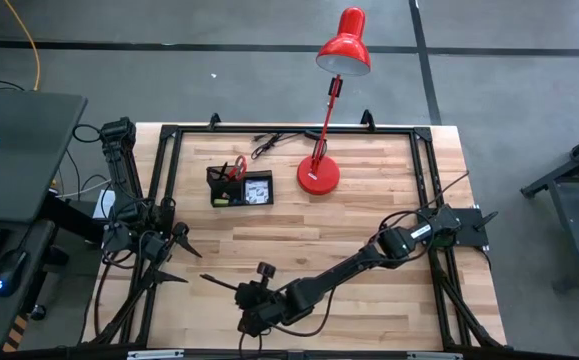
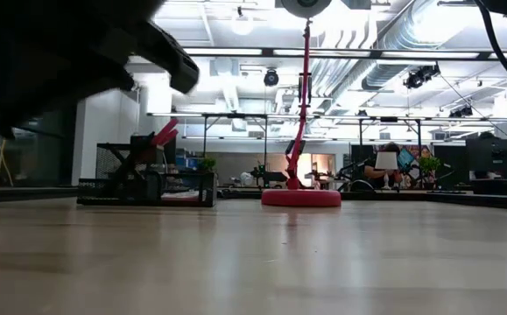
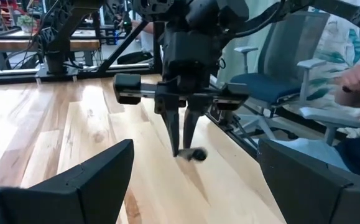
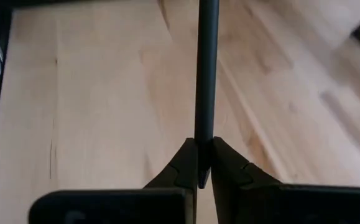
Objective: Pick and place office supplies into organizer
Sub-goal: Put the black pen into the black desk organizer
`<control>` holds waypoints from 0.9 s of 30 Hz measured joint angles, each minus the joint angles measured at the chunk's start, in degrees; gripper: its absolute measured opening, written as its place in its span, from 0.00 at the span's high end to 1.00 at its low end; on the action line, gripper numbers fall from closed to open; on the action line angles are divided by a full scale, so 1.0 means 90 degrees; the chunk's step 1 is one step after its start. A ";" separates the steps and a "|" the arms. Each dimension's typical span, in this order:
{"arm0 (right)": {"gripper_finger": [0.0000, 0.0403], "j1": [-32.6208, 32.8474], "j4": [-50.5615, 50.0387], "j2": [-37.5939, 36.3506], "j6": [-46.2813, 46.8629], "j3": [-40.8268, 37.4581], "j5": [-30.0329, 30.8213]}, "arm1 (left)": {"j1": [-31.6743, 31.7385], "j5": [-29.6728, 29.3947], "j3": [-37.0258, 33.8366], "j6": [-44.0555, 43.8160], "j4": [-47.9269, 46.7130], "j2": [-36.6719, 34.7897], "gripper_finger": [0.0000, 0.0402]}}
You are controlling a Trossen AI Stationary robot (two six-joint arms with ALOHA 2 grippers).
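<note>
Right gripper [image 4: 204, 163] pinches a thin black pen [image 4: 207, 68] at its end; light, stiff, slippery, likely to pivot.

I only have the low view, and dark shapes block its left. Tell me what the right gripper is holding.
Observer: The right gripper is shut on a thin black pen, which sticks out straight ahead of its fingertips.
Operator: Give me its position on the table.
Observer: It is near the front edge, about mid-width. The small black rectangular desk organizer sits well away, toward the back.
Operator: Report the left arm.
Observer: The left gripper waits open at the table's left side, holding nothing.
</note>
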 joint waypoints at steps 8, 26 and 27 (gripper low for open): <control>0.98 -0.0124 0.1042 -0.0012 -0.0847 0.0002 0.0029 | 0.0000 0.0026 0.0000 0.0005 0.0325 0.0002 0.19; 0.98 -0.0566 0.1635 -0.0019 -0.1190 0.0007 -0.0287 | 0.0000 -0.0052 0.0000 -0.0148 0.0582 -0.0001 0.19; 0.98 -0.0567 0.1637 -0.0019 -0.1199 0.0007 -0.0280 | 0.0000 -0.0052 0.0000 -0.0148 0.0582 0.0000 0.19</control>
